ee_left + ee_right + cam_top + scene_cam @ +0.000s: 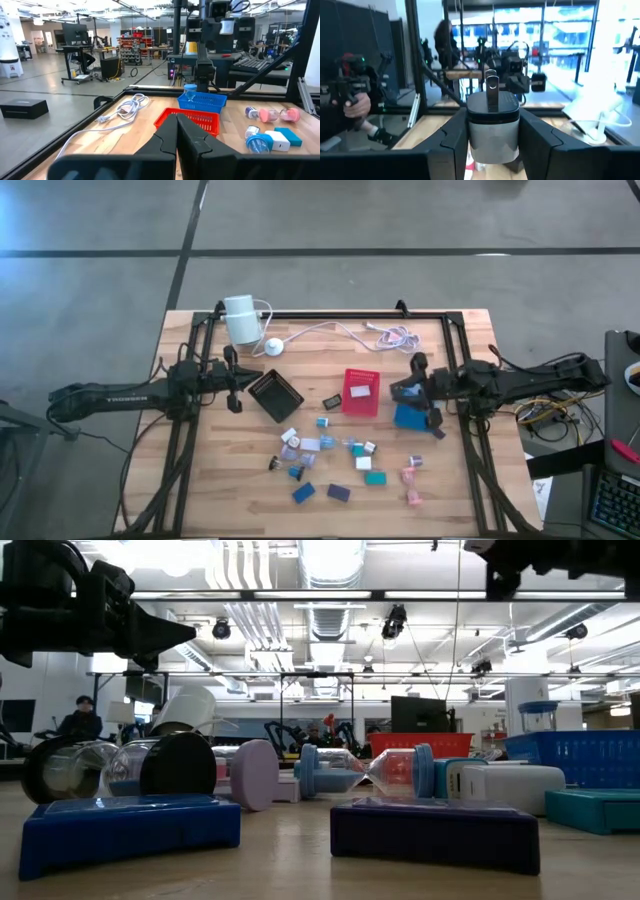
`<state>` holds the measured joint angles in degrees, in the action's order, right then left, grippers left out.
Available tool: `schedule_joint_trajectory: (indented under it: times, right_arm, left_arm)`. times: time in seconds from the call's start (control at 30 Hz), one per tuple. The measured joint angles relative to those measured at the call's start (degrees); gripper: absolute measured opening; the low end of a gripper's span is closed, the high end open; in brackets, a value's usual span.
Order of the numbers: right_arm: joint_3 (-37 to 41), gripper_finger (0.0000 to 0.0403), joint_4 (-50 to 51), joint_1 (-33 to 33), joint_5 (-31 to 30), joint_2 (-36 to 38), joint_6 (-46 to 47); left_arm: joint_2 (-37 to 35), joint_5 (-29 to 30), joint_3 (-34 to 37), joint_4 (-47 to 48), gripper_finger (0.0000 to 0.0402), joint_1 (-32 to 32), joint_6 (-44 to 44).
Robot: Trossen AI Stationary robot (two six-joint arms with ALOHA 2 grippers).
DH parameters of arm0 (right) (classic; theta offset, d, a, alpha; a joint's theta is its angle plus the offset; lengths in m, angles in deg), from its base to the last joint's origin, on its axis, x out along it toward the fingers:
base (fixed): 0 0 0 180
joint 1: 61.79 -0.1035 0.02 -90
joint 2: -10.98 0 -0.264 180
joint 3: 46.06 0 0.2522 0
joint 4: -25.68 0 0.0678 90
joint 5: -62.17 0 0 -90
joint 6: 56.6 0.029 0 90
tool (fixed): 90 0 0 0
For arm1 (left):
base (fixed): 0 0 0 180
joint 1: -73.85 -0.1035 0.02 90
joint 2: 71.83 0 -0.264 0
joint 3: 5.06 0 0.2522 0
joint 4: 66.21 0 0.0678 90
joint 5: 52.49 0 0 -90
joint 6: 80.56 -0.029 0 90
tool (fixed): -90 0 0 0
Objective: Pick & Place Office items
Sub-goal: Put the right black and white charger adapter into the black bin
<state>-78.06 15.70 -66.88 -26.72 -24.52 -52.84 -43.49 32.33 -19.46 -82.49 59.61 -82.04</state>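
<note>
A grey-and-black plug-shaped office item [492,125] is clamped by the right gripper [428,392] above the blue tray [412,418] near the bench's right edge, apparently for release, the left gripper [238,376] closed.

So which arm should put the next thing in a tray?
Probably the right. Its pincer is shut on a little black-topped cylinder, up by the blue tray. The left pincer is shut with nothing in it, near the black tray.
</note>
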Motion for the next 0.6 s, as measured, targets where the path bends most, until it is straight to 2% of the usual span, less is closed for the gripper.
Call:
schedule_joint_trajectory:
  times: [0.23, 0.47, 0.6]
  right_arm:
    - [6.84, 0.0122, -0.38, 0.47, 0.25, 9.3, 0.08]
    - [9.08, 0.0122, 3.36, 0.53, 0.19, 19.15, 0.58]
    - [10.35, 0.0122, 4.26, 0.52, -1.11, 22.45, 0.57]
  left_arm:
    - [0.0, -1.65, 0.0, 0.19, 0.0005, 0.02, -1.7]
    - [0.0, -1.46, 0.0, 0.14, 0.0005, 0.01, -1.7]
    - [0.0, -1.46, 0.0, 0.1, 0.0005, 0.0, -1.73]
